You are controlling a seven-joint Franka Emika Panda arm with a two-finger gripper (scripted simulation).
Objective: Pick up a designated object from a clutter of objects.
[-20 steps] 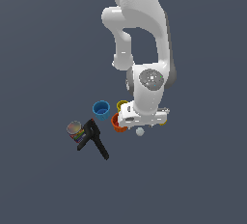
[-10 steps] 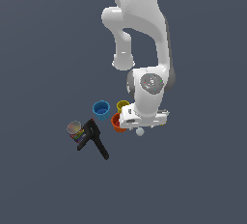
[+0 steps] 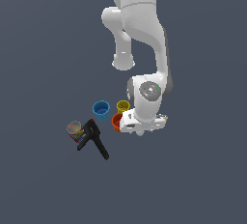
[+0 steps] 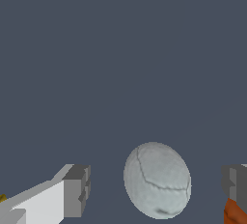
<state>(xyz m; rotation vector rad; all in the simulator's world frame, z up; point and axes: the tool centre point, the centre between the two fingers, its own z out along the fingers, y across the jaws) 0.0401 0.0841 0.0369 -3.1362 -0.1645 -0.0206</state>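
Tool (image 4: 154, 189): spread wide, pads clear of the ball on both sides
White-grey ball (image 4: 157, 180): on the dark surface (image 3: 193, 179), between the two fingers, touching neither
Orange cup (image 3: 116, 121): just beside the arm's hand
Yellow cup (image 3: 123, 106), blue cup (image 3: 101, 109): close by
Black clamp (image 3: 93, 139): against the can (image 3: 75, 130)
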